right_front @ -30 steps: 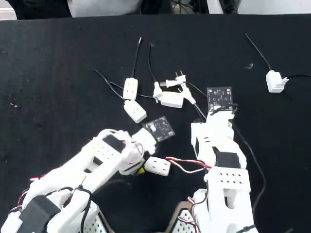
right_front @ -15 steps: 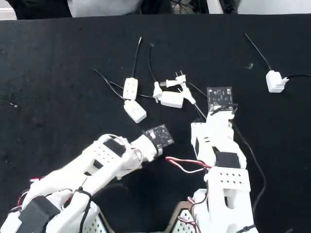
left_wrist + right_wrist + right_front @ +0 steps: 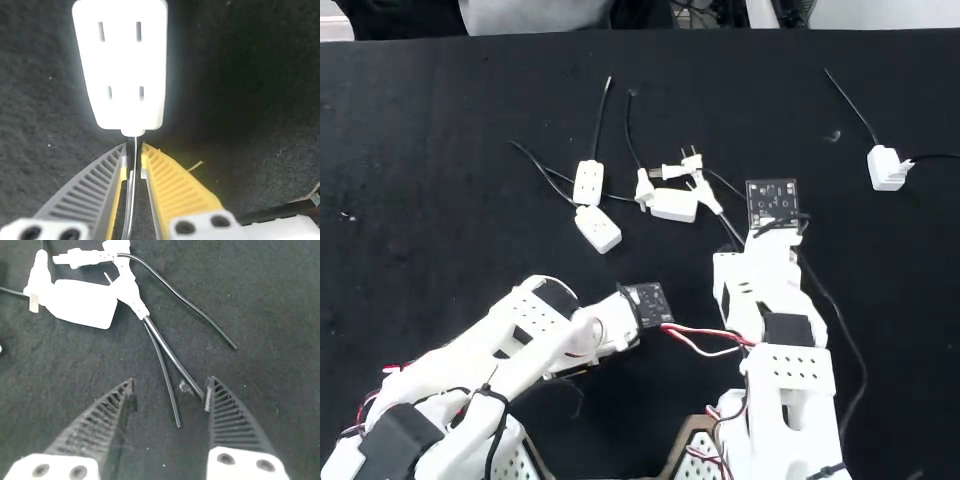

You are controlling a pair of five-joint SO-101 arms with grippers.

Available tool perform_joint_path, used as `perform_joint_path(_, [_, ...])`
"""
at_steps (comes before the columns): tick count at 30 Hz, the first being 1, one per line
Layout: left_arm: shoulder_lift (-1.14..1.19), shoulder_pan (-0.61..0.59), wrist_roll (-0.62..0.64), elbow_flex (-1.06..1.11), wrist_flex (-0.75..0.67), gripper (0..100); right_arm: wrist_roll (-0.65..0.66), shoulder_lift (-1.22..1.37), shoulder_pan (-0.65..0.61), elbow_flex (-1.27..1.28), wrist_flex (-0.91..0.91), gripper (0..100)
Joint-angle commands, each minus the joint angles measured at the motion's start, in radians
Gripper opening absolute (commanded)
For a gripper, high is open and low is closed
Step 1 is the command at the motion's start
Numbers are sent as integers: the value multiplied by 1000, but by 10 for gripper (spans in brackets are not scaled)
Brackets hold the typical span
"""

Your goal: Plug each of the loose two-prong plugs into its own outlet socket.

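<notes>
Left wrist view: the left pincer [image 3: 133,152] pinches the thin cord [image 3: 131,200] just at the white outlet socket [image 3: 120,65], flat on the near worktop [image 3: 250,75], so I'd drag gently, slots up, toward the spread right pincer [image 3: 170,387] by the loose plug [image 3: 125,282].

1. A white socket [image 3: 120,65] lies flat on the black table with two pairs of slots facing up. Its thin cord [image 3: 131,180] is pinched in the left gripper [image 3: 133,147].
2. A second socket [image 3: 588,183] and a third socket [image 3: 598,229] lie close together mid-table, with black cords trailing.
3. A white block [image 3: 672,205] lies near them, with small plugs [image 3: 665,172] crowded against it.
4. A lone white piece [image 3: 888,168], also corded, lies at the far right, well apart.
</notes>
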Motion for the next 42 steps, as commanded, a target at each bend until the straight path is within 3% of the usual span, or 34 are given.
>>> perform_joint_path(1, [-11, -44, -14, -30, 29, 34, -8, -8, 20, -2, -25, 215])
perform_joint_path(8, [-11, -131, -18, -185, 311, 142, -6, -10, 20, -2, -25, 215])
perform_joint_path(11, [-11, -130, -28, -232, 371, 163, -6, -10, 20, -2, -25, 215])
perform_joint_path(14, [-11, -131, -75, -249, 374, 162, -6, -10, 20, -2, -25, 215])
perform_joint_path(17, [-11, -114, -46, -252, 348, 160, -6, -10, 20, -2, -25, 215])
perform_joint_path(23, [-11, -42, 199, -209, 141, 116, -6, -10, 20, -2, -23, 215])
perform_joint_path(29, [-11, -128, 376, -136, 23, 116, -6, -10, 20, -2, -21, 215])
perform_joint_path(35, [-31, -213, 376, -137, 38, 117, -6, -10, 21, -8, -20, 215])
perform_joint_path(39, [-140, -162, 282, -170, 178, 119, -5, -10, 21, -8, -21, 215])
perform_joint_path(42, [-258, -197, 227, -177, 253, 119, -5, -10, 57, -21, -14, 215])
